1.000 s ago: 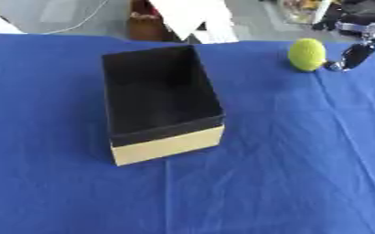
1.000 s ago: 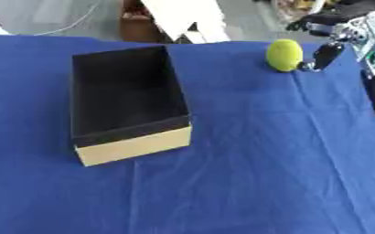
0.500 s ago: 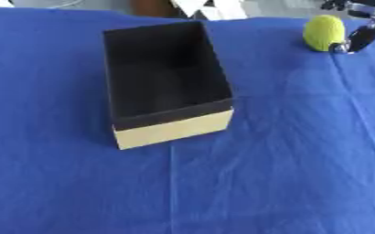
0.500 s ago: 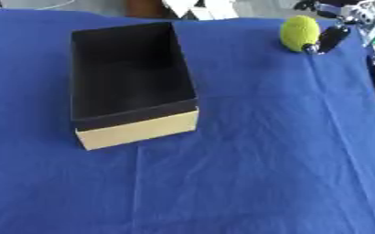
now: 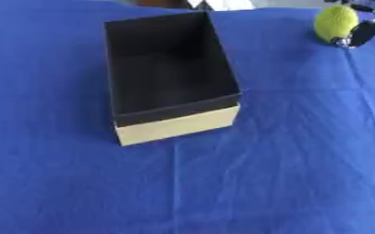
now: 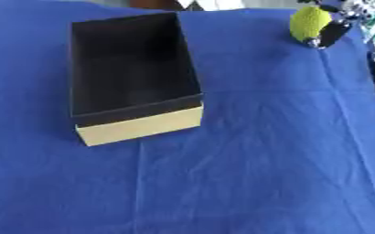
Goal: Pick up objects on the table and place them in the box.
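Observation:
An open box [image 5: 171, 82] with a black inside and a tan front wall stands on the blue cloth, left of the middle; nothing shows inside it. A yellow-green, ball-shaped object [image 6: 308, 23] is at the far right of the table. My right hand [image 6: 333, 33] comes in from the upper right corner. Its dark thumb lies against the object's right side and its other fingers curl over the top, mostly cut off by the picture's edge. My left hand shows in neither view.
The blue cloth [image 5: 286, 173] covers the whole table, with creases in front of and to the right of the box. A strip of floor and white clutter [image 6: 215, 3] shows beyond the far edge.
The whole picture has shifted, so the camera has tilted. My right hand stays at the yellow-green object, with its thumb now closer against it. The box has not moved on the cloth.

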`<state>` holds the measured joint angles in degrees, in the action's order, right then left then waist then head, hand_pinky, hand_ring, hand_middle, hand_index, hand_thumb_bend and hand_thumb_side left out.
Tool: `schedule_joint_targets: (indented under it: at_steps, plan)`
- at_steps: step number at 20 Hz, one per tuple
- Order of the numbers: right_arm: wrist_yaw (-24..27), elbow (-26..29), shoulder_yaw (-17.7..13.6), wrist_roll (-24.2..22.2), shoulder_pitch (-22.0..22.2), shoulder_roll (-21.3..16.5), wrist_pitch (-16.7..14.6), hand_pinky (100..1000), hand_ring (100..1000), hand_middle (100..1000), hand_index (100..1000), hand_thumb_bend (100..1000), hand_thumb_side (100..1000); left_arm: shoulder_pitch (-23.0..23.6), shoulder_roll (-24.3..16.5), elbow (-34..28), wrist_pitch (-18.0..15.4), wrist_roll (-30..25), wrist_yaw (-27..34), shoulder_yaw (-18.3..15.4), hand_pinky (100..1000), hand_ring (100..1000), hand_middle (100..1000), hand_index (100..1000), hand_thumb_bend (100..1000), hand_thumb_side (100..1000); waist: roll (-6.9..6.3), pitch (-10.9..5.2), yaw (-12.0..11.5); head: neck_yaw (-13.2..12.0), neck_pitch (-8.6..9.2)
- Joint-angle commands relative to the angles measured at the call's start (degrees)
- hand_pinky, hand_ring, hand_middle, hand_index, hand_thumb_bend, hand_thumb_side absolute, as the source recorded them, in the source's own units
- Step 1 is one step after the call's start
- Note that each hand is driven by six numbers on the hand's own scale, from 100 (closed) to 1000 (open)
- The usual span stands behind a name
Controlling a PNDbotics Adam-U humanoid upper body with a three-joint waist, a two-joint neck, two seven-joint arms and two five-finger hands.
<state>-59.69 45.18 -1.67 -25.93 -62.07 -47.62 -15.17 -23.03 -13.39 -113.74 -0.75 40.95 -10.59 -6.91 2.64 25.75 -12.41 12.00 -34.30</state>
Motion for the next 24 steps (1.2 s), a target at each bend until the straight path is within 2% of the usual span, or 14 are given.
schedule_joint_targets:
  at_steps: [1, 8, 9, 10, 17, 24]
  plan:
    - [-1.1, 0.0, -1.0, 0.43, -1.36, -2.47, 1.08, 938, 942, 939, 1000, 329, 100, -0.75, -1.26, -0.86, 0.16, -0.05, -0.03, -0.11, 512, 694, 675, 677, 889, 741, -0.32, -0.14, -0.29, 0.62, 1.47]
    - [-1.91, 0.72, -1.7, 1.36, -0.17, -5.03, 2.37, 940, 952, 948, 1000, 333, 100, -0.88, -1.46, -0.86, 0.28, -0.13, 0.05, -0.07, 510, 695, 676, 675, 892, 740, -0.14, 0.86, -1.04, 1.86, 3.2]
    - [-1.96, 0.9, -1.76, 1.12, -0.04, -5.35, 2.51, 940, 953, 949, 1000, 280, 100, -0.84, -1.48, -0.86, 0.31, -0.13, 0.05, -0.08, 510, 695, 676, 675, 892, 740, -0.15, 0.91, -1.03, 1.97, 3.27]
    - [-2.07, 1.06, -1.94, 0.95, 0.03, -5.73, 2.83, 940, 952, 949, 1000, 332, 100, -0.78, -1.51, -0.86, 0.34, -0.12, 0.05, -0.09, 510, 695, 676, 675, 891, 739, -0.15, 0.98, -0.98, 2.06, 3.34]
    - [-2.85, 1.81, -2.89, 0.34, 0.32, -7.35, 4.9, 937, 951, 949, 1000, 326, 100, -0.51, -1.61, -0.86, 0.47, -0.16, 0.06, -0.07, 508, 695, 676, 674, 892, 737, -0.21, 1.38, -0.45, 2.31, 3.71]
    - [-4.49, 1.86, -3.26, 0.5, 0.13, -7.17, 6.85, 929, 940, 937, 1000, 323, 100, -0.73, -1.53, -0.86, 0.47, -0.27, 0.14, 0.09, 507, 696, 677, 673, 892, 736, -0.39, 2.03, -0.34, 3.14, 4.61]
